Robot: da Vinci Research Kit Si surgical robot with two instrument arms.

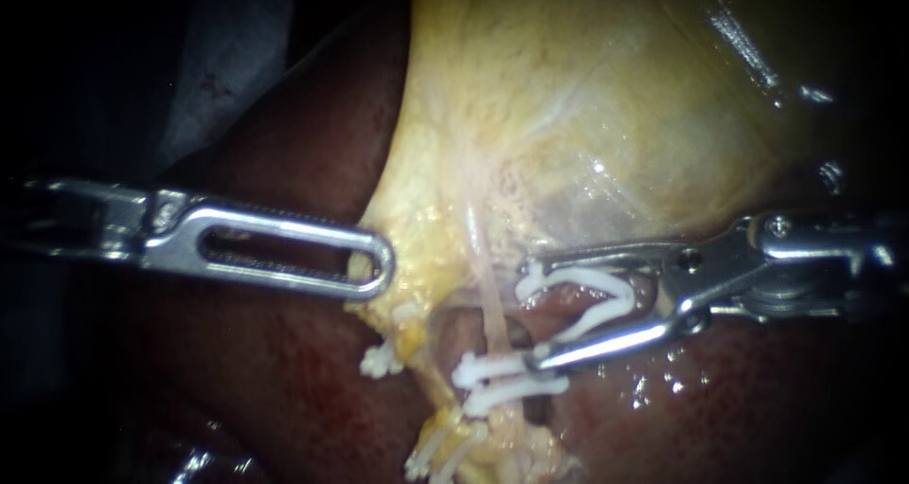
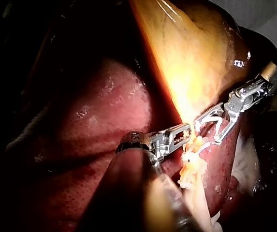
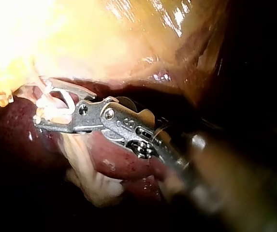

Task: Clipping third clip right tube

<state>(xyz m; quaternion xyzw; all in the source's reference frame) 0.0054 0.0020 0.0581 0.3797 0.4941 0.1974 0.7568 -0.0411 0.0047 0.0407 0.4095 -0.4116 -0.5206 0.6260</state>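
All three cameras closely share the clips (image 1: 508, 371).

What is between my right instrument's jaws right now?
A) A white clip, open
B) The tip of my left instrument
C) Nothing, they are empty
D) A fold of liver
A: a white clip sits open between the right instrument's jaws, one arm lying along each jaw.

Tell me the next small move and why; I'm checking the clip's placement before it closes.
Probably ease the right instrument forward: its open white clip sits just short of the tube, above two clips already there, so the tube isn't yet between its arms.
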